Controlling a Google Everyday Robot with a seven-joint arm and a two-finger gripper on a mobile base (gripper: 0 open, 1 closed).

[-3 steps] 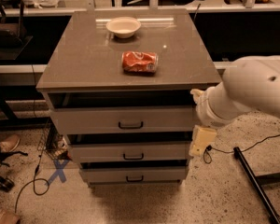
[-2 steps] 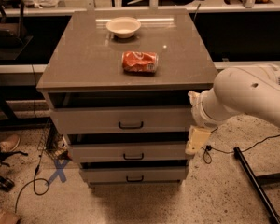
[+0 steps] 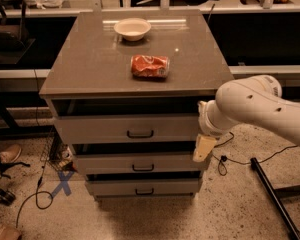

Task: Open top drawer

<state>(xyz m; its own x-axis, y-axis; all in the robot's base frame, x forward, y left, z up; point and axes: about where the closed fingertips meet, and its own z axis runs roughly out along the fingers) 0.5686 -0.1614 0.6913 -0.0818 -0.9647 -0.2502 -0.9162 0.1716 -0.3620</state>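
The top drawer (image 3: 100, 129) is the widest grey front, just under the cabinet's top, with a small dark bar handle (image 3: 140, 134) at its centre. A dark gap shows above its front. Two narrower grey drawers (image 3: 135, 163) sit below it, each with a like handle. My gripper (image 3: 204, 148) hangs at the end of the white arm (image 3: 255, 109), at the right end of the top drawer's front, level with the gap below it. It is to the right of the handle and apart from it.
On the cabinet top (image 3: 90, 64) lie a crushed red can (image 3: 150, 66) and a white bowl (image 3: 132, 28). A dark pole (image 3: 272, 194) and cables lie on the floor at right. A blue X mark (image 3: 62, 182) and cords are at lower left.
My arm has moved left, bringing the gripper closer to the cabinet's right front corner. The drawers, can and bowl have not moved.
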